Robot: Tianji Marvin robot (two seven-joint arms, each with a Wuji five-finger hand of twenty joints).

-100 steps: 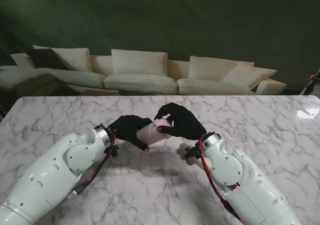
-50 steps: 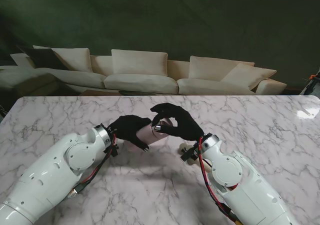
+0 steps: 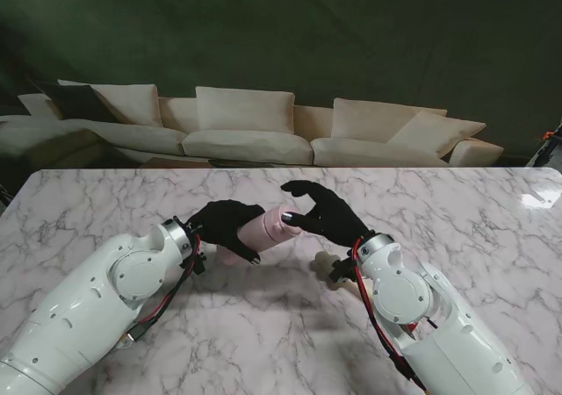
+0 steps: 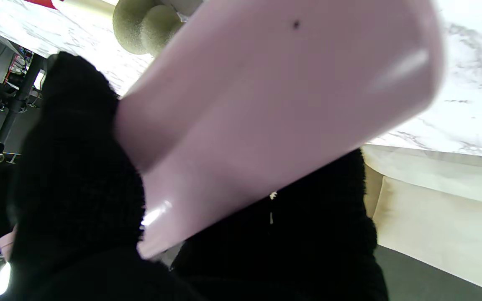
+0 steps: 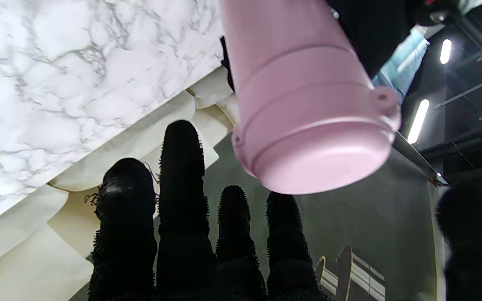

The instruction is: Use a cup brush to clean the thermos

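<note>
Centre of the stand frame: left robot hand [image 3: 230, 226] clasps the pink thermos [image 3: 263, 229] tilted above the tabletop [image 3: 105, 204]. Right robot hand [image 3: 323, 214] is released, fingers [image 5: 181, 175] spread beside the lid end. Risk: 1-hand grip slips, thermos drops.

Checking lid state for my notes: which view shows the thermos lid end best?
The right wrist view: the thermos points its capped end at the camera, lid on, right hand fingers spread beside it, not gripping. The stand view shows the lid small and partly behind that hand. The left wrist view shows only the body, gripped by the left hand.
</note>
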